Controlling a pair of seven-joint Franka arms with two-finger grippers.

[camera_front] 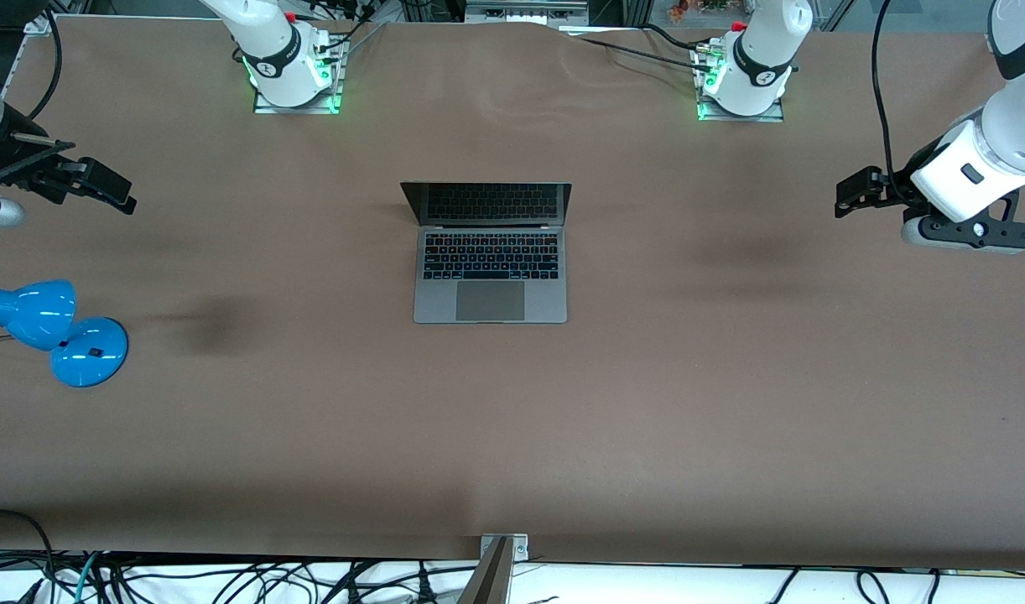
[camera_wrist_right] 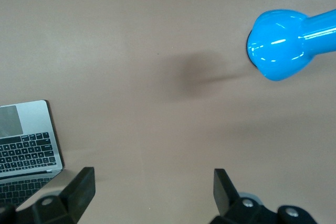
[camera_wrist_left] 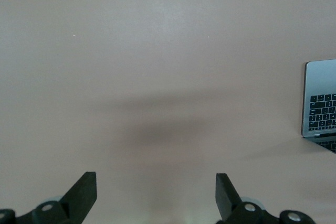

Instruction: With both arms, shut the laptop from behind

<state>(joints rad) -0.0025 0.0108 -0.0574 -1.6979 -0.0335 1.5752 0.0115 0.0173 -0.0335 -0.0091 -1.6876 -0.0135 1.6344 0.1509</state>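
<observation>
The laptop (camera_front: pixel 490 252) lies open in the middle of the table, its dark screen upright and facing the front camera, keyboard and trackpad showing. My left gripper (camera_front: pixel 850 197) hangs open and empty in the air over bare table near the left arm's end, well away from the laptop. My right gripper (camera_front: pixel 114 191) hangs open and empty over the right arm's end. In the left wrist view the open gripper (camera_wrist_left: pixel 156 187) frames bare table, and a corner of the laptop (camera_wrist_left: pixel 321 103) shows at the edge. In the right wrist view the open gripper (camera_wrist_right: pixel 152 184) is over bare table, beside the laptop (camera_wrist_right: pixel 26 140).
A blue desk lamp (camera_front: pixel 51 327) lies on the table at the right arm's end, nearer the front camera than my right gripper; its head shows in the right wrist view (camera_wrist_right: pixel 283 43). Both arm bases (camera_front: pixel 294 75) (camera_front: pixel 743 80) stand along the table's back edge.
</observation>
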